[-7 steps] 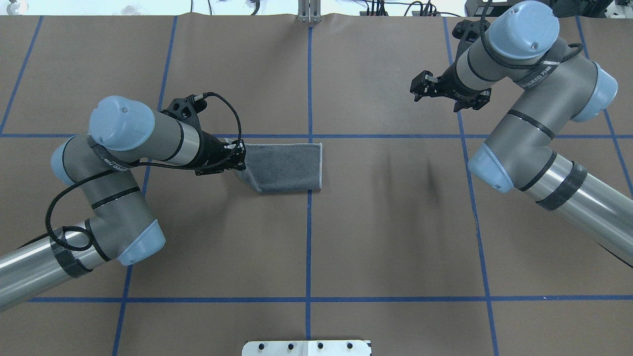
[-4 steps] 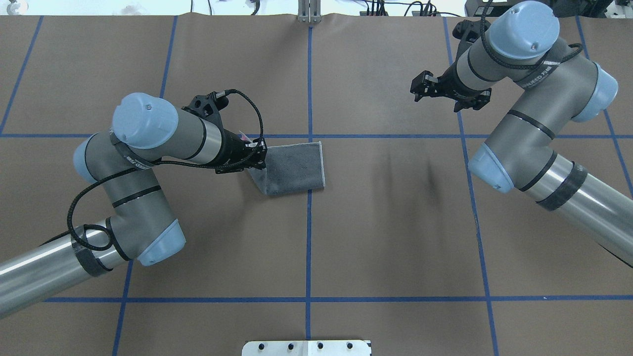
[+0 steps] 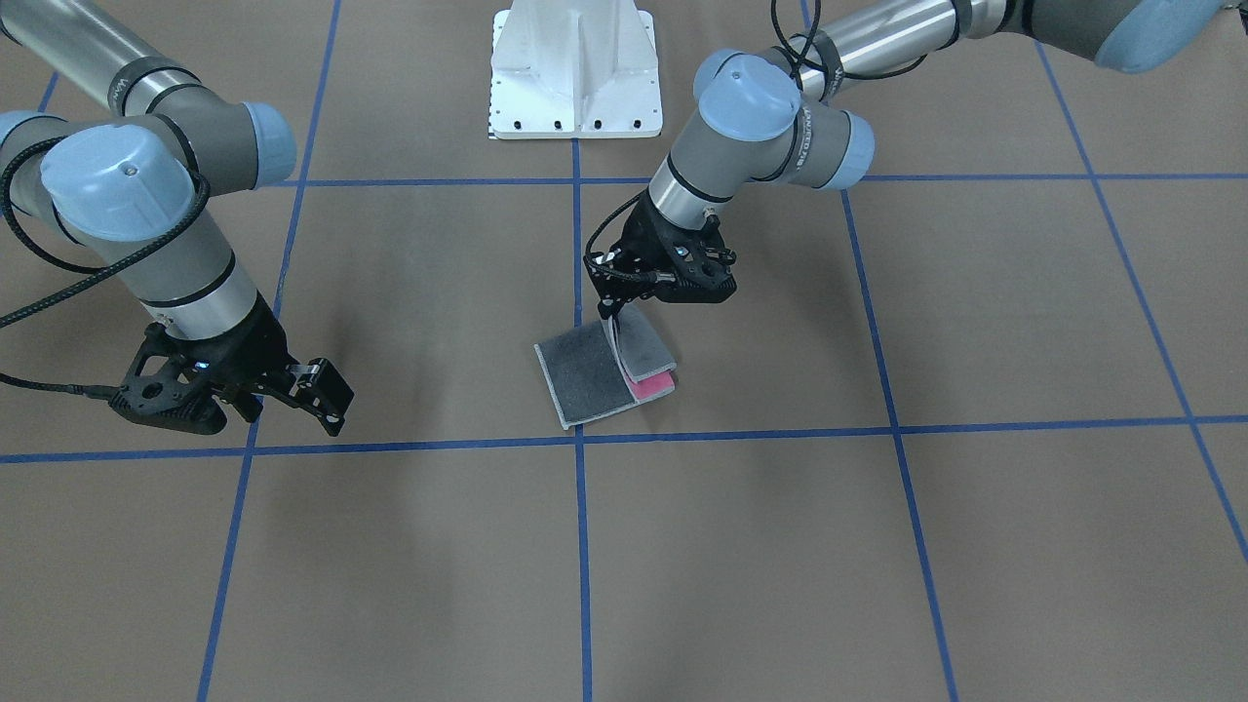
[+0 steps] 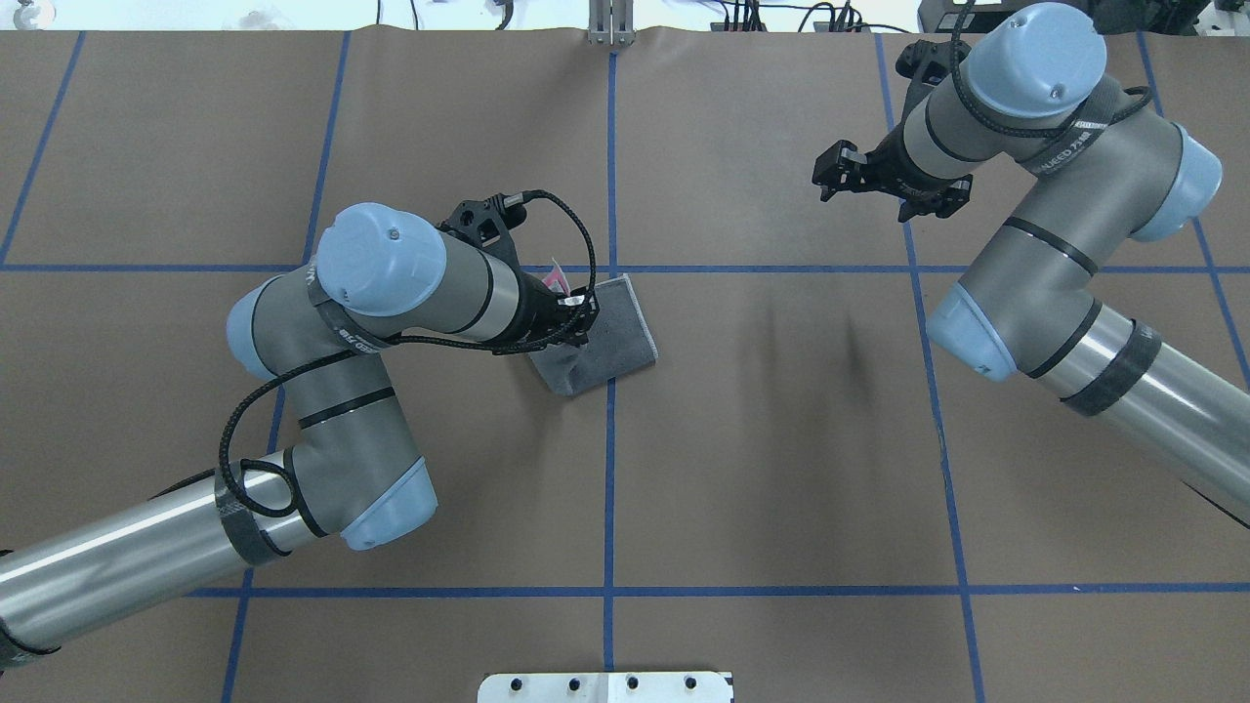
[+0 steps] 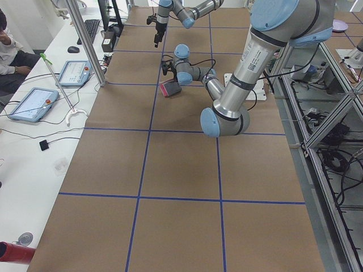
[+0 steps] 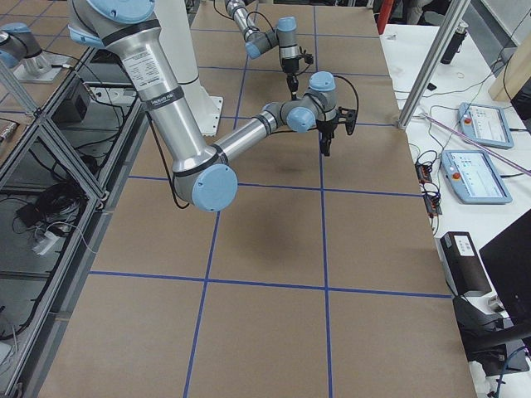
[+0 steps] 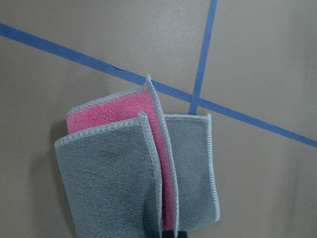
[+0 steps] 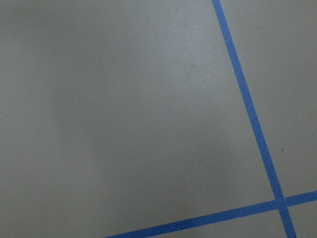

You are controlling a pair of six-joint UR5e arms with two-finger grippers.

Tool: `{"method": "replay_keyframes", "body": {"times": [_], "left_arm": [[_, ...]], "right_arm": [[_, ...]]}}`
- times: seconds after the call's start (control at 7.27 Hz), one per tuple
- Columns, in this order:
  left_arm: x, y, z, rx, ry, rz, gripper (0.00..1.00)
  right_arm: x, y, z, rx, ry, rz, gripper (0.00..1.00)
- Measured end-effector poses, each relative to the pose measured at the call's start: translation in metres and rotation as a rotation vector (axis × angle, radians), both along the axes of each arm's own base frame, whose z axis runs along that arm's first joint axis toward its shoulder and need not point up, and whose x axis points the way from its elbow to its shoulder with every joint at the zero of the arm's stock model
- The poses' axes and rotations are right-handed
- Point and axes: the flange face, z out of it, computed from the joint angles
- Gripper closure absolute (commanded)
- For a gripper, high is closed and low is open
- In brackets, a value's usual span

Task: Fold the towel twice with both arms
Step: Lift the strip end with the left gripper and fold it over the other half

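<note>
The towel (image 3: 585, 378) lies near the table's middle, folded, dark grey face up. Its raised flap shows pink underneath (image 3: 651, 387). My left gripper (image 3: 612, 310) is shut on the flap's edge and holds it tilted above the lower layer. In the overhead view the left gripper (image 4: 578, 310) covers the towel's (image 4: 617, 334) left part. The left wrist view shows the towel's grey layers (image 7: 114, 178) with pink between. My right gripper (image 4: 826, 174) is open and empty, well to the right of the towel; it also shows in the front view (image 3: 327, 398).
The white pedestal base (image 3: 575, 68) stands at the robot's side of the table. Blue tape lines (image 4: 610, 439) cross the brown table cover. A side bench with tablets (image 5: 28, 102) runs along the far edge.
My left gripper has moved right with the towel's edge, carrying the flap over the rest. The towel's visible grey area has narrowed and turned a little. The right arm has not moved.
</note>
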Motion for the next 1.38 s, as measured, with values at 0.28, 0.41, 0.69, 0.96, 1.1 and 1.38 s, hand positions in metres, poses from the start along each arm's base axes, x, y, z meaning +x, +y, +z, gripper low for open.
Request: {"method": "replay_keyframes", "body": {"times": [0.28,0.41,0.69,0.96,1.1,1.38], "left_arm": [[0.018,-0.006,-0.016,0.004,-0.003,-0.006,1.00],[0.024,-0.009,-0.020,0.006,-0.008,-0.015,1.00],[0.035,-0.015,-0.026,0.004,-0.016,-0.022,1.00],[0.043,-0.018,-0.030,0.003,-0.021,-0.023,1.00],[0.046,-0.020,-0.034,0.005,-0.021,-0.028,1.00],[0.057,-0.026,-0.044,0.004,-0.026,-0.032,1.00]], "right_arm": [[0.000,0.000,0.000,-0.002,-0.001,0.001,0.00],[0.000,0.000,0.000,-0.002,-0.001,0.002,0.00],[0.000,0.000,0.000,-0.003,-0.002,0.003,0.00],[0.000,0.000,-0.001,-0.003,-0.002,0.003,0.00],[0.000,0.000,-0.001,-0.003,-0.002,0.003,0.00],[0.000,0.000,0.000,-0.003,-0.002,0.003,0.00]]}}
